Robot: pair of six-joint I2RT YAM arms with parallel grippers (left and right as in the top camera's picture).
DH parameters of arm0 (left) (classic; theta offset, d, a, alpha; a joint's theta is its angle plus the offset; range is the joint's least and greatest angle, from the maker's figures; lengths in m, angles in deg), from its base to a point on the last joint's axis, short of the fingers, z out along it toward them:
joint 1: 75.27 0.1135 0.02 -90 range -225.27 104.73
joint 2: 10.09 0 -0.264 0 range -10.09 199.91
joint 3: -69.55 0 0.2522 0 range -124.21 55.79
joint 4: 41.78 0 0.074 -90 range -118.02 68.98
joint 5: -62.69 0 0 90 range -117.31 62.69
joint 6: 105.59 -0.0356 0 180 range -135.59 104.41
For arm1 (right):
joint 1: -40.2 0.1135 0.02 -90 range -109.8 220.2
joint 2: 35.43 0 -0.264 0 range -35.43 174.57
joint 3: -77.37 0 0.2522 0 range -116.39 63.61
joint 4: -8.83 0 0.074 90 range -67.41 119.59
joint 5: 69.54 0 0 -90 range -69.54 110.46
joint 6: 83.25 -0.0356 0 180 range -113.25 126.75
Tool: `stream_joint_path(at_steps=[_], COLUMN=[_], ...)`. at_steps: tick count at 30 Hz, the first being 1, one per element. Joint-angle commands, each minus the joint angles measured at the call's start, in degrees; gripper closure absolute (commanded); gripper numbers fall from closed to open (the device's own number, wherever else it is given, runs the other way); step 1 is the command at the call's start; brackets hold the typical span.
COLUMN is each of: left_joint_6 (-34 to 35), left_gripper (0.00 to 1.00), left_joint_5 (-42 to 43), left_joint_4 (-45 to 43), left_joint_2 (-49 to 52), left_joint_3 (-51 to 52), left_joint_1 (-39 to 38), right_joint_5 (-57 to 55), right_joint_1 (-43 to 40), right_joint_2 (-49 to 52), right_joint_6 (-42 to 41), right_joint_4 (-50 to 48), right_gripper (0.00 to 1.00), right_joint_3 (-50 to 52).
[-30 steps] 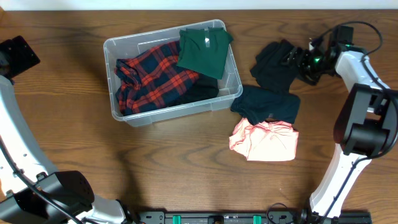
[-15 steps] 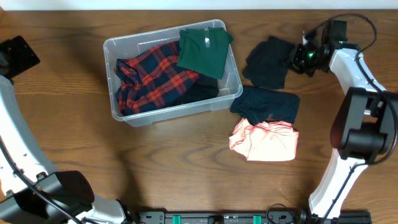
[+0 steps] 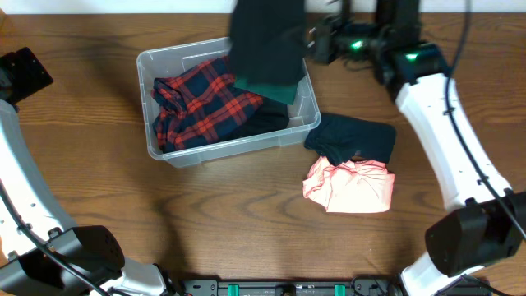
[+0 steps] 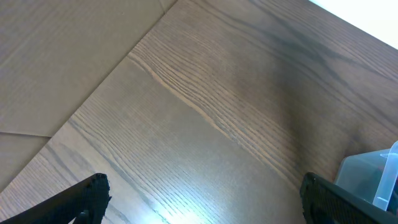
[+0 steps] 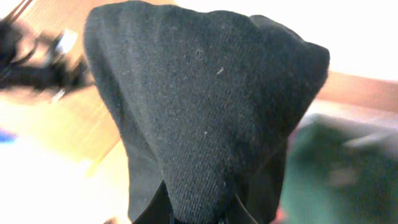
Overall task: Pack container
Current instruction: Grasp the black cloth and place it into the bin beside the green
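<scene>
well, the container stands on the wooden table, in the far left-centre part of it as the overhead view shows, a little turned against the table edge. it is clear plastic and it is already partly filled. a red and navy checked cloth lies across its left and middle part, a green cloth lies at its far right side, and something dark shows under them near the front right corner.

over the far right corner of the container hangs a black cloth, and it hides part of the green cloth and part of the rim. the right claw is just beside it, above the far edge of the table, and it is closed on this black cloth. in the right wrist view the black cloth fills most of the picture and comes up from between the two fingers of the claw, which are almost hidden by it.

to the right of the container, touching its front right corner, lies a dark blue cloth. a pink cloth lies just in front of that one and touches it.

the left claw is at the far left edge, well apart from the container. in the left wrist view its fingers stand wide apart with only bare table between them, so it is open and holds nothing. a corner of the container shows at the right edge of that view.
</scene>
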Motion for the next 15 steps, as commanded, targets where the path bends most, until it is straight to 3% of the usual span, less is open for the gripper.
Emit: stream_joint_path(at_steps=[1, 5, 8, 15], left_joint_6=[0.50, 0.50, 0.50, 0.50], left_gripper=[0.02, 0.02, 0.02, 0.02], left_joint_5=[-0.48, -0.48, -0.48, -0.48], left_joint_4=[0.02, 0.02, 0.02, 0.02], left_joint_2=[0.33, 0.33, 0.33, 0.33], left_joint_3=[0.00, 0.00, 0.00, 0.00], left_joint_1=[0.15, 0.15, 0.15, 0.15], right_joint_5=[3.89, -10.45, -23.15, -27.65], right_joint_1=[2.69, 4.68, 4.57, 3.10], right_joint_2=[1.70, 3.28, 5.22, 13.55], right_joint_6=[5.73, 10.14, 11.10, 12.28], right_joint_4=[5.70, 16.46, 19.34, 18.29], right_gripper=[0.99, 0.99, 0.99, 0.99], right_joint_3=[0.33, 0.39, 0.44, 0.44])
